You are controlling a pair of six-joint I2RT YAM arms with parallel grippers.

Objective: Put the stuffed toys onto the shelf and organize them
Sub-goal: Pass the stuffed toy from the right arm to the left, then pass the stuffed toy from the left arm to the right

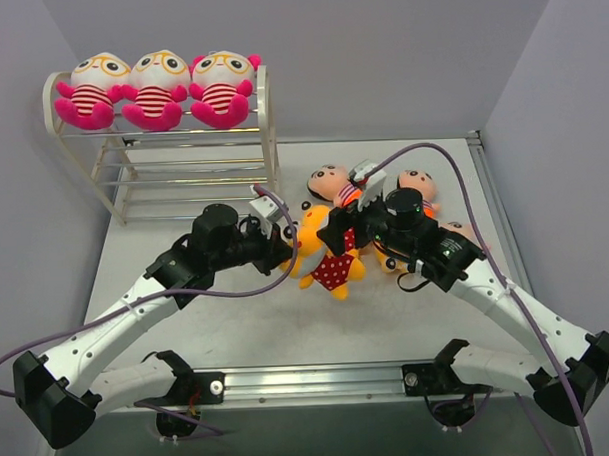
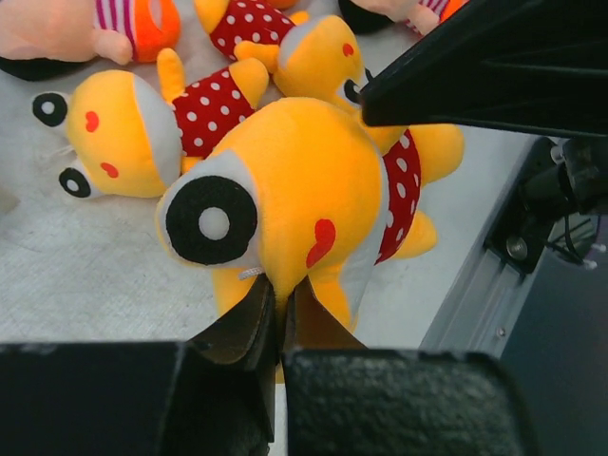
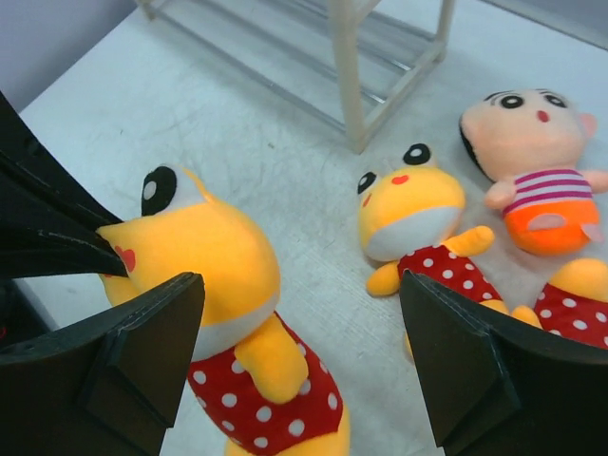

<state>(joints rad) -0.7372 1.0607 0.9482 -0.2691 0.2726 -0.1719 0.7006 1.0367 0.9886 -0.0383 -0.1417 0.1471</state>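
Three pink stuffed toys [image 1: 158,88] sit in a row on the top tier of the cream wire shelf [image 1: 266,139] at the back left. My left gripper [image 2: 282,302] is shut on the head of a yellow stuffed toy in a red dotted dress [image 2: 294,180], which hangs just above the table [image 1: 327,255]. My right gripper [image 3: 299,285] stands open around that same toy [image 3: 204,256], its fingers apart from it. Two more yellow toys [image 2: 123,128] [image 3: 413,209] lie on the table behind it. Peach-faced, black-haired toys [image 1: 333,183] [image 3: 537,161] lie further back.
The two arms meet at the table's middle, and the right gripper's black finger [image 2: 494,66] sits close above the held toy. The shelf's near leg [image 3: 347,66] stands just beyond the toys. A metal rail [image 1: 320,378] runs along the near edge.
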